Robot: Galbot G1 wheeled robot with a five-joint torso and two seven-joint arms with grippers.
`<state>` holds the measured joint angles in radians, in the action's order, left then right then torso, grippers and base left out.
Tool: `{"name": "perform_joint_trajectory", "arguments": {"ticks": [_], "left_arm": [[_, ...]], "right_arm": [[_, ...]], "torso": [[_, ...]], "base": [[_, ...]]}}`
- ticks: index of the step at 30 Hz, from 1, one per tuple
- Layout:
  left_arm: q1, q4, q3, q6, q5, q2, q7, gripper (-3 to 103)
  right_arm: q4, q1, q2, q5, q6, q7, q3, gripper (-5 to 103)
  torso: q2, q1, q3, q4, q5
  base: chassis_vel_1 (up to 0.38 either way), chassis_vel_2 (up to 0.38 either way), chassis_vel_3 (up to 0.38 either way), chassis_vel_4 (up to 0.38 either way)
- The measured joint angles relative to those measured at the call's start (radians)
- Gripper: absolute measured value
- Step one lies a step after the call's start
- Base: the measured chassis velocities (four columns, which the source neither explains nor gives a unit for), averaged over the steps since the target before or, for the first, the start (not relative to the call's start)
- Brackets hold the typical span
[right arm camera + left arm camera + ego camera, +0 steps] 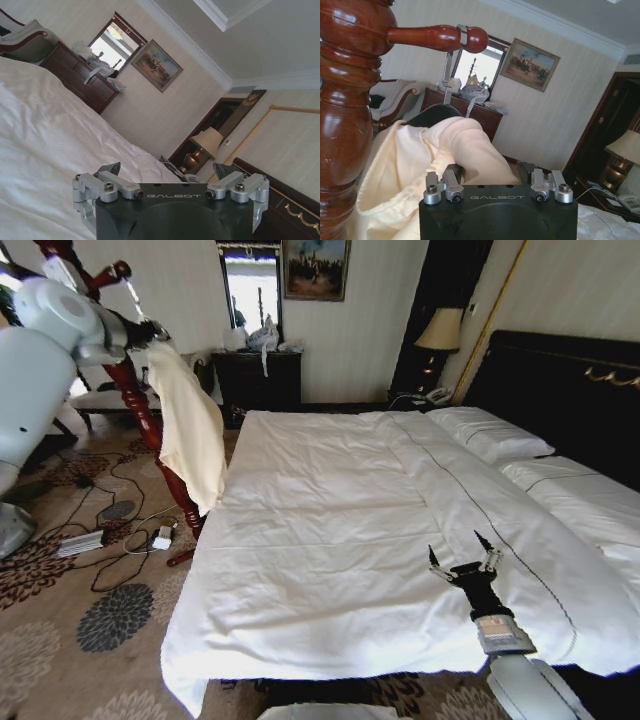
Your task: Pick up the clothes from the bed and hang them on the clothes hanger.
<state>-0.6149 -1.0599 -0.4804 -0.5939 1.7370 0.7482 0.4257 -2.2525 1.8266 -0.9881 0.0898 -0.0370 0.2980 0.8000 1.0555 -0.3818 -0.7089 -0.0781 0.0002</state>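
- The clothes [190, 425] hang off the dark-red coat stand [150, 430] at about ten o'clock from where the robot faces, just beside the near left corner of the bed [330, 540].
- In the left wrist view the cream top [420, 175] drapes over a black hanger [432, 114], whose silver hook [451, 62] loops over a wooden peg [437, 37].
- The left gripper [492, 172] is raised at the stand, pressed right up against the fabric; its fingers are parted.
- The right gripper [465, 552] hovers over the white duvet at about one to two o'clock, fingers spread wide with nothing between them.
- The bedding lies smooth, pillows [490, 435] up at the dark headboard [570, 390].
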Motion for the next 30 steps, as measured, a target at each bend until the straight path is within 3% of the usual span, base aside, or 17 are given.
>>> {"name": "perform_joint_trajectory", "arguments": {"ticks": [5,8,10,20,22,25,26,27,28,29,30], "left_arm": [[0.013,-0.047,0.0,-0.001,0.003,-0.042,0.015,84],[0.024,-0.074,0.002,-0.001,0.003,-0.066,0.019,89],[0.033,-0.105,0.007,0.0,0.003,-0.09,0.021,97],[0.076,-0.326,0.037,0.018,-0.004,-0.223,0.024,100],[0.139,-0.445,0.078,0.054,-0.036,-0.302,0.027,100],[0.176,-0.497,0.097,0.078,-0.059,-0.343,0.027,100],[0.249,-0.621,0.113,0.166,-0.134,-0.438,-0.02,100],[0.272,-0.661,0.113,0.196,-0.161,-0.47,-0.043,100],[0.322,-0.765,0.097,0.269,-0.22,-0.567,-0.096,100],[0.322,-0.765,0.097,0.269,-0.22,-0.567,-0.096,100],[0.35,-0.85,0.063,0.333,-0.243,-0.67,-0.13,100]], "right_arm": [[0.0,0.004,0.003,-0.003,-0.002,0.002,0.006,100],[0.004,0.006,0.0,0.003,-0.001,0.003,0.0,100],[0.009,0.006,-0.004,0.015,0.0,0.003,-0.014,100],[0.027,-0.003,-0.003,0.023,0.002,0.003,-0.038,100],[0.038,-0.003,-0.007,0.02,0.02,0.003,-0.046,100],[0.045,-0.003,-0.011,0.013,0.034,0.003,-0.05,100],[0.055,-0.005,-0.02,-0.011,0.053,0.002,-0.055,100],[0.057,-0.008,-0.023,-0.025,0.054,0.0,-0.057,100],[0.056,-0.016,-0.031,-0.062,0.044,-0.011,-0.052,100],[0.056,-0.016,-0.031,-0.062,0.044,-0.011,-0.052,100],[0.049,-0.027,-0.034,-0.106,0.017,-0.026,-0.038,100]], "torso": [[0.0,0.0,0.0,0.0004,-0.0004],[0.0,0.0,0.0,0.0004,-0.0005],[0.0,0.0,0.0,0.0001,-0.0003],[0.0,0.0,0.0,-0.0002,0.0],[0.0,0.0,0.0,-0.0003,0.0],[0.0,0.0,0.0,-0.0001,0.0],[0.0,0.0,0.0,0.0002,-0.0007],[0.0,0.0,0.0,0.0002,-0.0008],[0.0,0.0,0.0,0.0006,-0.0006],[0.0,0.0,0.0,0.0006,-0.0006],[0.0,0.0,0.0,0.0007,-0.0005]], "base": [[0.0,0.0,0.0,0.0],[0.0,0.0,0.0,0.0],[0.0,0.0,0.0,0.0],[0.0,0.0,0.0,0.0],[0.0,0.0,0.0,0.0],[0.0,0.0,0.0,0.0],[0.0,0.0,0.0,0.0],[0.0,0.0,0.0,0.0],[0.0,0.0,0.0,0.0],[0.0,0.0,0.0,0.0],[0.0,0.0,0.0,0.0]]}}
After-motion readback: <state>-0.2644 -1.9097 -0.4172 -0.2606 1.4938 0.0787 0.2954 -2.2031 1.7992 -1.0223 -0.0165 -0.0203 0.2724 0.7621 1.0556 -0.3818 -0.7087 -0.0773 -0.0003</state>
